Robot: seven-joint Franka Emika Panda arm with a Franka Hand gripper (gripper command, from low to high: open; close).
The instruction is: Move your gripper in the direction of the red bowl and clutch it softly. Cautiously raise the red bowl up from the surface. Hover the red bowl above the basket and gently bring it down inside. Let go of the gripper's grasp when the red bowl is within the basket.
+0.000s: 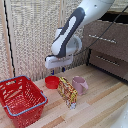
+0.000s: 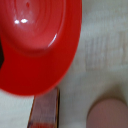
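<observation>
Gripper (image 1: 59,69) hangs just above the red bowl (image 1: 52,81) — bowl directly beneath the fingers, resting on the surface. Finger spread is wide. Basket (image 1: 31,86) lies beside the bowl, toward the exterior view's left.

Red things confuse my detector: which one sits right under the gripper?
The red bowl, small, round and plain, below the gripper. The basket is larger, meshed, toward the exterior view's left.

A: The exterior view looks down obliquely across the table (image 1: 100,100), taking in arm and gripper (image 1: 59,69).

B: The wrist view faces straight down, close. Both share the red bowl (image 1: 51,82) (image 2: 37,45) beneath the jaws.
</observation>
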